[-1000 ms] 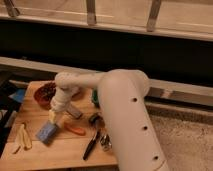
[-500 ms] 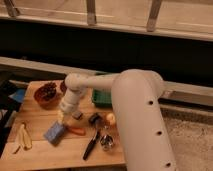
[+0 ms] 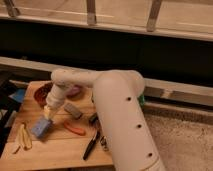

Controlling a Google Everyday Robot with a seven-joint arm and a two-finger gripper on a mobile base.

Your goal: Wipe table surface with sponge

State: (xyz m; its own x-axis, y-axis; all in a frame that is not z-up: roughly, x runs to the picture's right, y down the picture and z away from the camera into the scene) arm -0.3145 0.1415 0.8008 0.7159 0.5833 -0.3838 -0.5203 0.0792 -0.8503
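Nearest you, the robot's thick white arm link (image 3: 122, 125) is filling the right half of the view and hiding the right side of the bench (image 3: 55, 156). What is showing is a light wooden plank top, with its near edge running along the bottom left.

Near-left corner: a pair of pale yellow strips (image 3: 22, 137) is lying close to the left edge.

Near-centre: a black long-handled tool (image 3: 91, 146) is lying slantwise, right up against the arm link.

Mid-bench: the blue sponge (image 3: 41, 128) is held in the gripper, between the yellow strips and an orange-red elongated tool (image 3: 75, 128). The gripper (image 3: 48, 114) is hanging at the sponge's far end, holding it. The gripper is standing shut on the sponge.

Just beyond: a gray block (image 3: 73, 110) is lying just right of the gripper. With the orange-red tool, it is crowding the wood on the sponge's right flank.

Far side: a dark red bowl (image 3: 44, 91) is sitting behind the slim forearm, partly hidden by it. A purplish item (image 3: 75, 91) is sitting beside the bowl. Something blue (image 3: 17, 95) is showing off the bench's left edge.

Past the bench, a dark wall is running across, with railing posts (image 3: 91, 12) above it.
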